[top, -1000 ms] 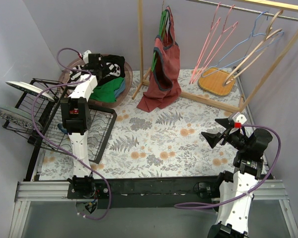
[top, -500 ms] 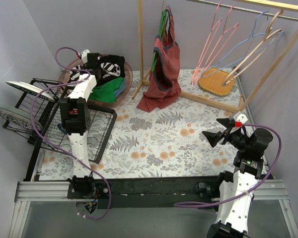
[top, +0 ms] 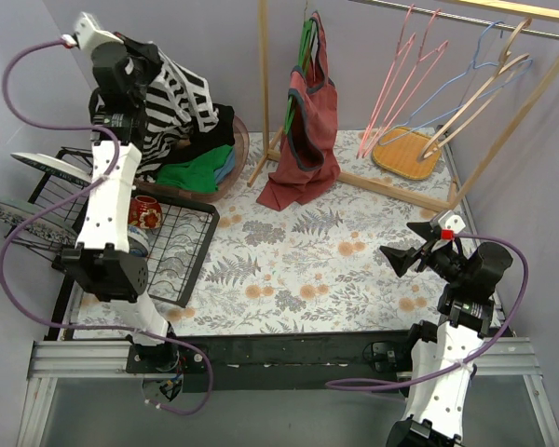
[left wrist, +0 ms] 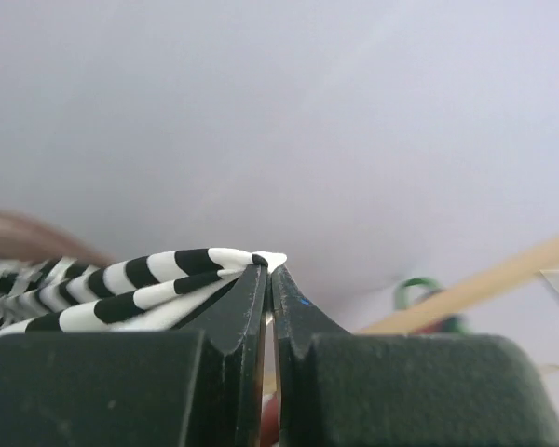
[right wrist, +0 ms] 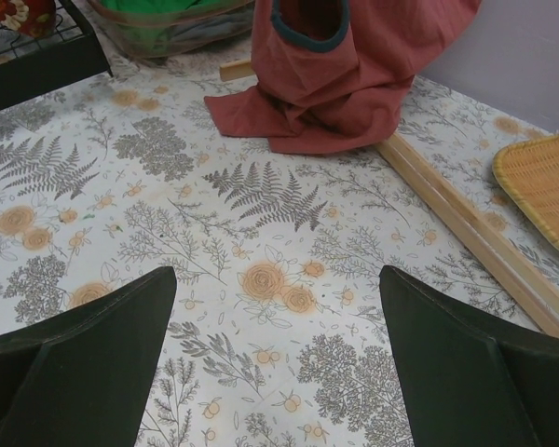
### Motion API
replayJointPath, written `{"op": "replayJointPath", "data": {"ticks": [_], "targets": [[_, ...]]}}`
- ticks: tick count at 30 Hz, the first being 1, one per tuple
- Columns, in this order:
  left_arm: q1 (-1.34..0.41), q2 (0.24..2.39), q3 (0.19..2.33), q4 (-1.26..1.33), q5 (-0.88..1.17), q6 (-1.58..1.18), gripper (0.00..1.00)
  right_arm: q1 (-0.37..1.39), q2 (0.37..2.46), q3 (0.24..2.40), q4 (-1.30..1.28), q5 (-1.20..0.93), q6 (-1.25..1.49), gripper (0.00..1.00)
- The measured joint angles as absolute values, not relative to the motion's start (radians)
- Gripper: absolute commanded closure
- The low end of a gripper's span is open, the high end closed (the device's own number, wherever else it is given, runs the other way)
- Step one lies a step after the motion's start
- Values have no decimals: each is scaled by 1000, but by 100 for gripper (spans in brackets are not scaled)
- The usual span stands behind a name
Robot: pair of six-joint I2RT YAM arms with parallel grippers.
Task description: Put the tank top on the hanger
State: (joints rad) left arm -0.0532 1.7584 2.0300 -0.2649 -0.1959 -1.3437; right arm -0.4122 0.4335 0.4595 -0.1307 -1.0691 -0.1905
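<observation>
The tank top (top: 179, 101) is clamped at one edge between the closed fingers of the left gripper (left wrist: 268, 272), and its striped fabric trails to the left in the wrist view. The gripper is high at the far left, with the garment hanging down toward the basket (top: 242, 142). The right gripper (right wrist: 278, 279) has its jaws spread wide and holds nothing above the floral table cover (right wrist: 261, 233). The pink hanger (top: 398, 82) hangs on the rail (top: 466, 20), well apart from the tank top.
</observation>
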Motion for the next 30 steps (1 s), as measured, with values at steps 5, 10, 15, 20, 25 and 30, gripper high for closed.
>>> {"op": "replayJointPath", "data": {"ticks": [5,10,15,20,25,30], "targets": [[-53,1660,2105,-234,-128,-1394,100,-413,427,459,-131,-1069,-191,1],[-65,1594,2121,-217,-57,-1435,100,-413,420,443,-131,-1069,-191,2],[-127,1489,2064,-199,39,-1472,100,-414,419,441,-131,-1074,-193,2],[-194,1367,2002,-179,124,-1504,100,-417,418,441,-131,-1087,-194,2],[-245,1253,1956,-140,200,-1542,100,-417,416,441,-131,-1106,-194,1],[-276,1172,1904,-76,266,-1607,100,-417,413,441,-131,-1119,-194,2]]}}
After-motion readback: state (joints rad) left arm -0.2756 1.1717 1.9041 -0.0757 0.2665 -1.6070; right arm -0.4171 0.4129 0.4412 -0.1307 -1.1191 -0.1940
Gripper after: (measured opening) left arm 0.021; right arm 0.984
